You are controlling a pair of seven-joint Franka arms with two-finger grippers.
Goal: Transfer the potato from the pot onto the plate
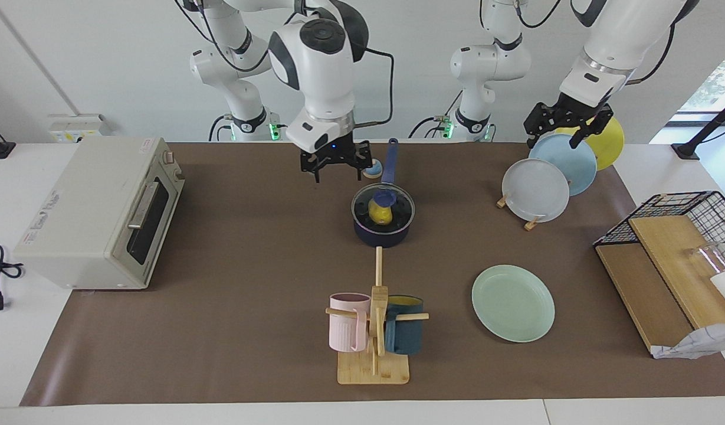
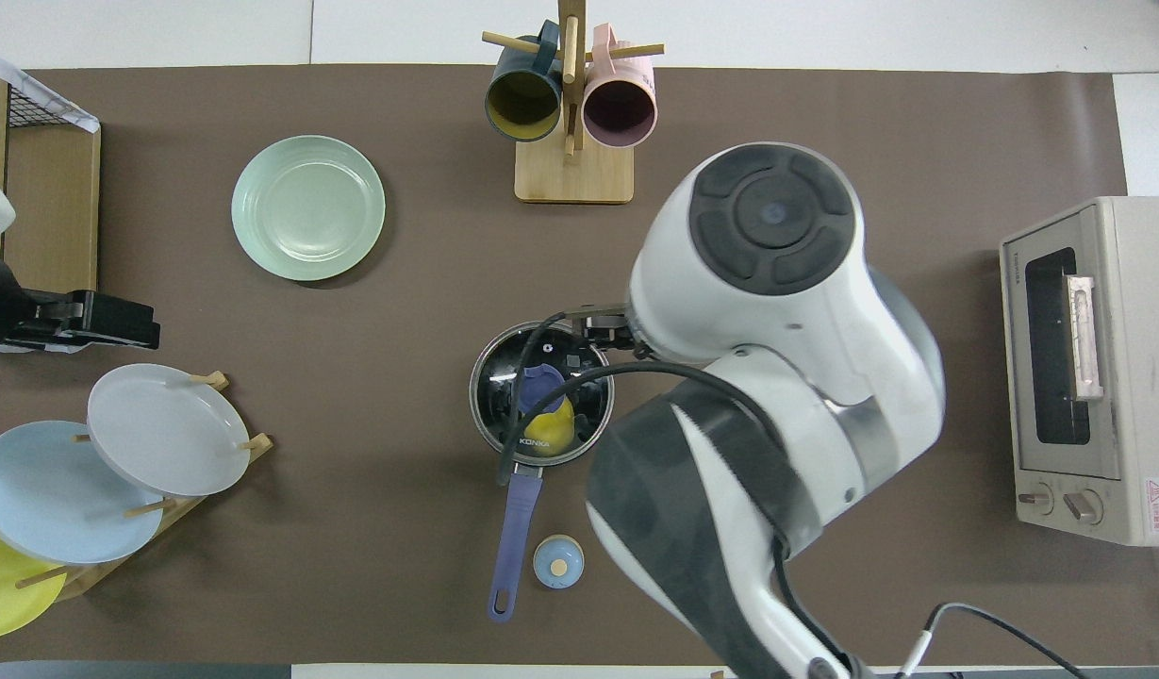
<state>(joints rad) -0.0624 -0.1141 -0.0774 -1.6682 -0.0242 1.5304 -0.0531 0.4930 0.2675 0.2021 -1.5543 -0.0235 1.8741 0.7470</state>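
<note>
Facing view, read from my left: the toaster oven (image 1: 99, 215) sits at the right arm's end of the desk (image 1: 232, 330), well apart from everything I need. Next comes my right claw (image 1: 337, 163), hanging above the desk just beside the pot (image 1: 383, 215) on its toaster-oven side, fingers spread and holding nothing. The potato (image 1: 380, 212) stands in the pot under a glass lid with a blue knob (image 1: 386, 196), so I judge the lid must come off before any grasp. I expect the potato to be light, stiff and smooth, likely slippery, and I would pinch it across its rounded middle, coming straight down. A small blue-capped item (image 1: 372, 171) lies beside the pot's long handle (image 1: 390, 160), nearer the robots. The mug rack (image 1: 374, 321) with a pink and a dark blue mug stands farther from the robots than the pot and could snag a low carry. The plate (image 1: 513, 303) lies flat beside that rack, toward the left arm's end. My left claw (image 1: 568, 125) waits over the rack of upright plates (image 1: 554, 174), released and empty.
</note>
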